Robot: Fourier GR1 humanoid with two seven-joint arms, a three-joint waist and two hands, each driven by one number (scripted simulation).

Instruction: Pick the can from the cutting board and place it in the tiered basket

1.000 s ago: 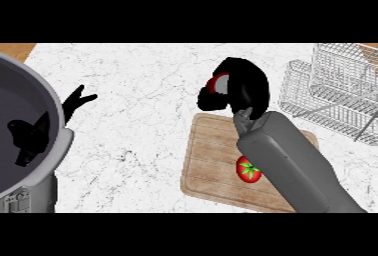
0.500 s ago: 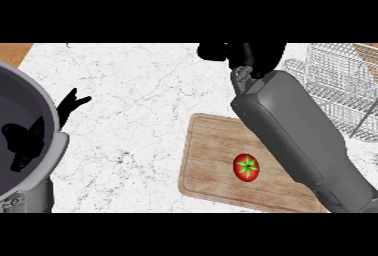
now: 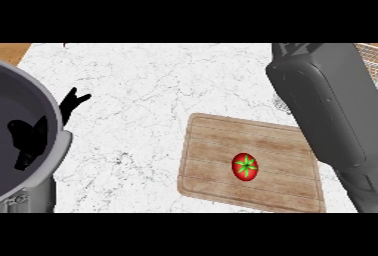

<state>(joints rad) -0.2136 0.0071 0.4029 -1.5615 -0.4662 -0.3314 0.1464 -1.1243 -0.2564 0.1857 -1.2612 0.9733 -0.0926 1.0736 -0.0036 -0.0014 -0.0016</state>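
- Can not visible; cutting board [image 3: 221, 150] lower centre holds only a tomato [image 3: 245, 166].
- Right hand out of frame at upper right; grip unknowable.
- Left hand [image 3: 72, 102] rests open, left.
- Risk: unseen release missing the basket.

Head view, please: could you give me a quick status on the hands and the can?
Left hand open, resting at left. Right hand out of view past top edge; only right forearm shows. Can not visible. Cutting board holds only a tomato.

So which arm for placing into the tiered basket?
Right. Its forearm stretches toward the tiered basket at the top right edge; the left hand rests open far across, beside the pot.
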